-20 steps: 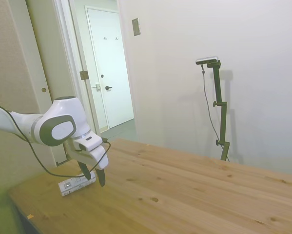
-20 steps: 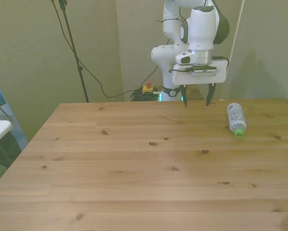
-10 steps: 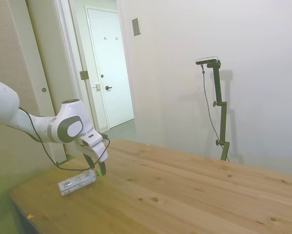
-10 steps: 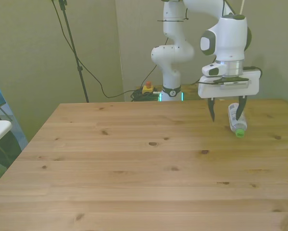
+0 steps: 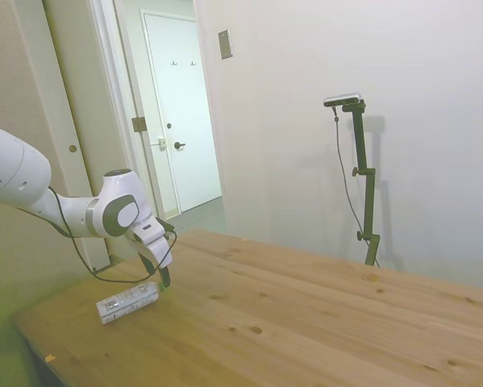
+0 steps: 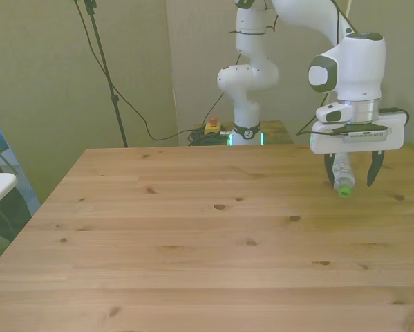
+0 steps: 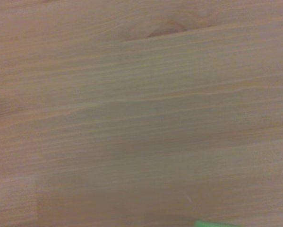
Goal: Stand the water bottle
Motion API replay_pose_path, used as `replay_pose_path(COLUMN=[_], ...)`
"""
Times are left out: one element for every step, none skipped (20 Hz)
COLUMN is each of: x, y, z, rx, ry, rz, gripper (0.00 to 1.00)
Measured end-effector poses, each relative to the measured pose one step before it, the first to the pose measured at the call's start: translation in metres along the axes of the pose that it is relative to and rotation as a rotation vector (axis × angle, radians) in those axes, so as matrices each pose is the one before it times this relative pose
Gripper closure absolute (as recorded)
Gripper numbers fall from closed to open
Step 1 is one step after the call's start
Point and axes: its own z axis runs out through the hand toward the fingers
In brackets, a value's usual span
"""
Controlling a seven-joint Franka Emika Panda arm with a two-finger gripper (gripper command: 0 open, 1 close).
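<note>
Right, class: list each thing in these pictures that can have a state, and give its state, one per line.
water bottle: lying on its side on the table, green cap on, pointing toward the front camera.
end effector: open, fingers straddling the bottle, not closed on it.
white door, behind the table in the side view: shut.

water bottle [image 6: 342, 173], clear, green cap, lying on its side

place: indoor robot lab | cues: wooden table [image 6: 193, 235], door [image 5: 181, 121], bare walls
</note>
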Motion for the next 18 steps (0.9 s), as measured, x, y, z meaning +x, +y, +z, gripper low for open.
replay_pose_path(x=[-0.00140,-0.00021,0.00052,0.00115,0.00161,0.00145,0.00137,0.00091,0.00055,0.00029,-0.00003,-0.00027,-0.00036,-0.00043,-0.00018,-0.00004,-0.00001,0.00005], y=[0.00043,0.00087,0.00099,0.00097,0.00059,0.00034,0.00040,0.00051,0.00051,0.00036,0.00016,0.00005,0.00009,0.00006,0.00012,0.00012,0.00010,0.00010], z=[0.00142,0.00170,0.00203,0.00237,0.00227,0.00215,0.00238,0.00257,0.00236,0.00195,0.00125,0.00074,0.00077,0.00077,0.00078,0.00064,0.00034,0.00011], rx=[-0.00070,-0.00027,-0.00192,-0.00358,-0.00221,-0.00069,-0.00161,-0.00323,-0.00392,-0.00319,-0.00206,-0.00107,-0.00131,-0.00118,-0.00136,-0.00128,-0.00096,-0.00067], ry=[0.00232,0.00499,0.00589,0.00363,0.00309,0.00057,-0.00045,-0.00107,-0.00128,-0.00113,-0.00086,-0.00121,-0.00259,-0.00326,-0.00133,-0.00065,-0.00037,-0.00053], rz=[0.00518,0.00301,0.00573,0.00498,0.00427,0.00397,0.00291,0.00185,0.00124,0.00069,0.00009,0.00040,0.00132,0.00223,0.00045,0.00000,-0.00010,0.00007], gripper=[0.00,0.00,0.00,0.00,0.00,0.00,0.00,0.00,0.00,0.00,0.00,1.00,1.00,1.00,1.00,1.00,1.00,1.00])
